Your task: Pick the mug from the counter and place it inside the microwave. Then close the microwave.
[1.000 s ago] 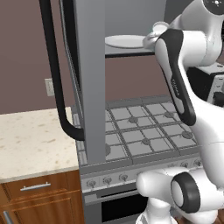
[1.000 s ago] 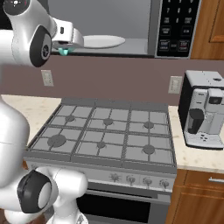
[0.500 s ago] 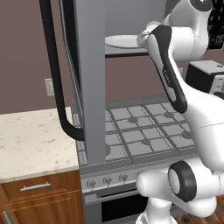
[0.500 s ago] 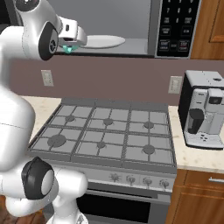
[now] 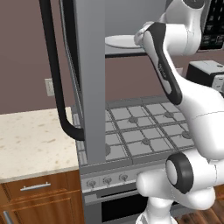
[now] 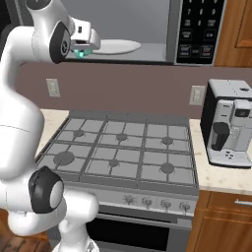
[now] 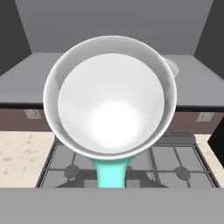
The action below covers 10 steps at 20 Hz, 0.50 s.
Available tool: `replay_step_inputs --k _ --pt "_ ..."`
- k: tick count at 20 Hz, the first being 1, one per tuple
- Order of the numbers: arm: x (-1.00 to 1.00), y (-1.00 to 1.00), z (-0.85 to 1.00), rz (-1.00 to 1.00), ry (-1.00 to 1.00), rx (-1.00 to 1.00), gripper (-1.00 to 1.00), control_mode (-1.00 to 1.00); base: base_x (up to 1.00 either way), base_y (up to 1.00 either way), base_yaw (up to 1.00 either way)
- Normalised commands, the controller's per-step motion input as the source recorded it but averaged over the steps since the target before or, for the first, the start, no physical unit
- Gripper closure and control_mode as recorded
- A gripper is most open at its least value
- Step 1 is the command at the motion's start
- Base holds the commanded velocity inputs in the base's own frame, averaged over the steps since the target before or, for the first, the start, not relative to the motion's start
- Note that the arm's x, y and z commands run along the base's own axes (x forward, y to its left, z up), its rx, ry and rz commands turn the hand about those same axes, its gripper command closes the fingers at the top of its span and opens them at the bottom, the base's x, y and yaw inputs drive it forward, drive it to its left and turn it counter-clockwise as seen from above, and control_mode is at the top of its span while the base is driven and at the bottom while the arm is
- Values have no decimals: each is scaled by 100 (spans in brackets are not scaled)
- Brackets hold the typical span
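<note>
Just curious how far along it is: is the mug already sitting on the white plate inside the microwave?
Apart. In the hand view the mug hangs above the stove in front of the microwave, with the plate behind it.

Right base view: the microwave (image 6: 147,29) spans the top of the frame, its keypad (image 6: 197,29) at upper right and its plate (image 6: 115,47) inside at upper centre. The mug (image 6: 82,51) sits at upper left, at the cavity mouth, left of the plate. The stovetop (image 6: 123,152) lies below at centre; the coffee machine (image 6: 230,123) stands on the counter (image 6: 216,179) at right.
</note>
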Motion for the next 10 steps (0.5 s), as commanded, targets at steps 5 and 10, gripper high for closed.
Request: replay_step_inputs --k 5,10 --pt "18 1 -3 0 3 0 100 -100 0 0 0" --pt "21 0 0 0 0 0 100 -100 0 0 0"
